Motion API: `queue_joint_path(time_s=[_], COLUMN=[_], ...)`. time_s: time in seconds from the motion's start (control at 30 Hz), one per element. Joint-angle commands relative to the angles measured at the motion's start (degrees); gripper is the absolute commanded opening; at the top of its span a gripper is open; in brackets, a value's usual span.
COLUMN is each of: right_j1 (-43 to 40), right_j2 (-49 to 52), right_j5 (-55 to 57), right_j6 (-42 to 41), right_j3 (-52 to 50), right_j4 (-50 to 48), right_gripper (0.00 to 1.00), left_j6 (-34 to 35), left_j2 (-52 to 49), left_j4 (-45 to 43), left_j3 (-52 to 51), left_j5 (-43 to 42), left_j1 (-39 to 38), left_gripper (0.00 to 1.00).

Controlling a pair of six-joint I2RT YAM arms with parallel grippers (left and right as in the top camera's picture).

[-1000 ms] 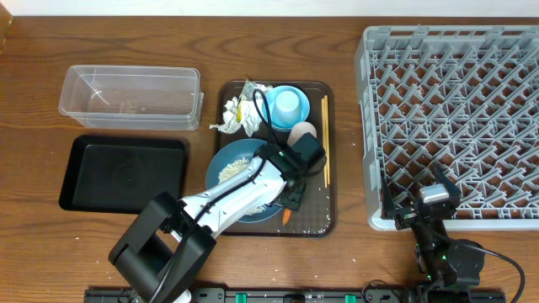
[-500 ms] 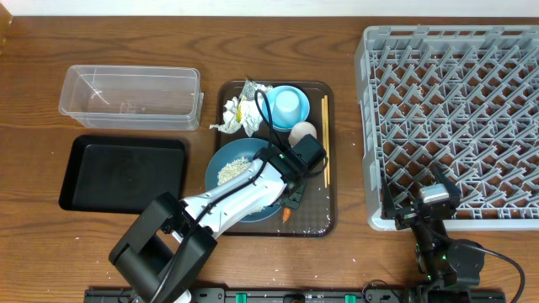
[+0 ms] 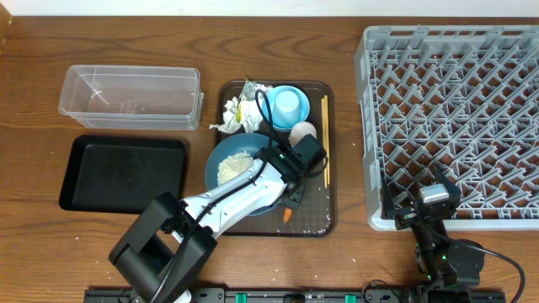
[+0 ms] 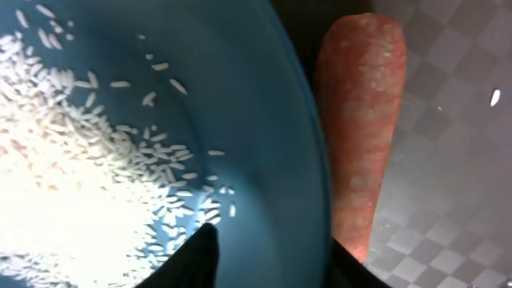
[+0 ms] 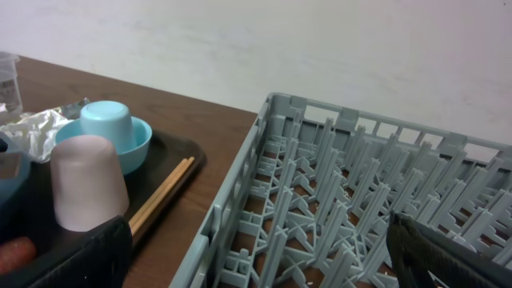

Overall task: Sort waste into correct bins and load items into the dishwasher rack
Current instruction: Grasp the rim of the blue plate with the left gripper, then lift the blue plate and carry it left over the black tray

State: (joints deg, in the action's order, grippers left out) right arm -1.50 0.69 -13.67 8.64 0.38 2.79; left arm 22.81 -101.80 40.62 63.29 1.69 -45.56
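The big dark blue bowl (image 3: 238,171) with loose white rice (image 3: 229,167) sits on the brown tray (image 3: 324,224). My left gripper (image 3: 290,190) is closing on the bowl's right rim, one finger inside and one outside (image 4: 276,260). The rice (image 4: 72,168) and the bowl wall (image 4: 264,120) fill the left wrist view. The orange carrot piece (image 3: 288,215) lies just outside the rim (image 4: 356,120). The tissue and wrapper (image 3: 239,109), the small light blue bowl (image 3: 286,107) with an upturned pale cup, the pink cup (image 3: 303,132) and the chopsticks (image 3: 325,139) are on the tray. My right gripper (image 3: 425,210) is open and empty over the rack's near-left corner (image 5: 260,256).
The clear tub (image 3: 130,91) stands at the far left, with the black tray (image 3: 124,172) in front of it. The grey dishwasher rack (image 3: 450,126) fills the right side (image 5: 360,192). The pink cup (image 5: 86,192) and chopsticks (image 5: 160,196) also show in the right wrist view.
The dark blue bowl has shifted slightly away and to the left with my left gripper on its rim, and the rice has slid inside it. The right arm has not moved.
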Motion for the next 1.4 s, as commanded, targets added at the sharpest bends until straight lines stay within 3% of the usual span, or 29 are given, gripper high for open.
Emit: queue_joint_path(time_s=[0.0,0.3,0.47,1.37], right_j1=[-0.74,-0.74,-0.74,-0.74], right_j2=[-0.35,-0.35,-0.35,-0.35], right_j5=[0.11,0.11,0.11,0.11], right_j6=[0.66,0.66,0.66,0.66], right_j3=[-0.07,-0.07,-0.07,-0.07], right_j4=[0.24,0.24,0.24,0.24], right_gripper=[0.99,0.99,0.99,0.99], left_j6=[0.0,0.2,0.46,-0.09], left_j2=[-0.31,-0.31,-0.15,22.01], left_j4=[0.48,0.87,1.11,4.42], left_j3=[-0.02,0.0,0.2,0.5], left_j5=[1.75,1.51,0.24,0.74], left_j1=[0.2,0.2,0.2,2.54], left_gripper=[0.31,0.11,0.06,0.06])
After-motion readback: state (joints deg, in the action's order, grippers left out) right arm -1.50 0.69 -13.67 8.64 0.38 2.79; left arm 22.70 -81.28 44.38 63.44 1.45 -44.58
